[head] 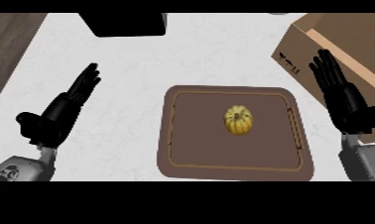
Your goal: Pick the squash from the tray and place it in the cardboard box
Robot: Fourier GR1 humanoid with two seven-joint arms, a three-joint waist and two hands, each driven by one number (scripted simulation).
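Lying near the middle of the brown tray [196, 139], the squash [239, 120] is a small yellow ribbed fruit with a dark stem spot. It is untouched, between the two hands and closer to the right one. The left robot hand [58, 114] hovers well to the left of the tray over the pale surface [124, 64], released, its fingers straight and slanting up and to the right; its thumb is a dark lump at the lower left, hard to tell from the palm. The right robot hand [343, 100] stands just beyond the tray's right rim, also released, fingers straight and pointing up. It overlaps the near wall of the cardboard box [344, 32] and hides part of it. The box sits above and behind that hand and is cut off by the right edge, but part of its opening can be made out; a small dark mark on its side is too small to read. Both grey forearms are cut off at the bottom. A black block [124, 24], up and right of the left robot hand, is cut off at the top.
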